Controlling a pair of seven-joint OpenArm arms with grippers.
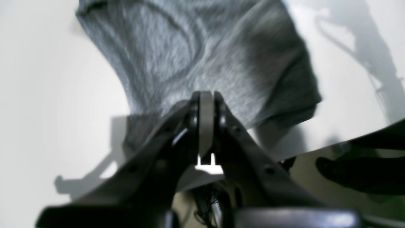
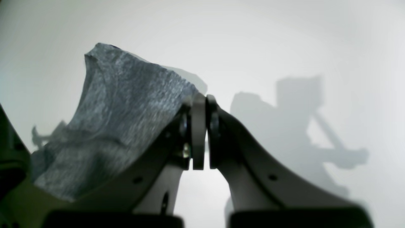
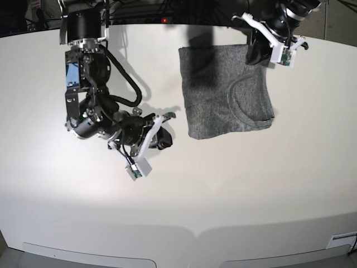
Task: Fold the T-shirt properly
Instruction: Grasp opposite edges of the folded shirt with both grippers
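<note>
T-shirt (image 3: pixel 226 92) lies folded compact on the bench (image 3: pixel 234 184), far side, long axis running front to back. My left gripper (image 1: pixel 206 104) sits clenched at its far corner, nothing visibly pinched. Right gripper (image 2: pixel 202 126), also clenched and empty, sits beside the near-left corner, off the cloth; left arm's closer.

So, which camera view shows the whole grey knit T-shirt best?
The base view: the heather-grey knit T-shirt lies folded, its outline nearly all visible on the white table. The left wrist view shows a blurred close part, the right wrist view a raised corner.
</note>
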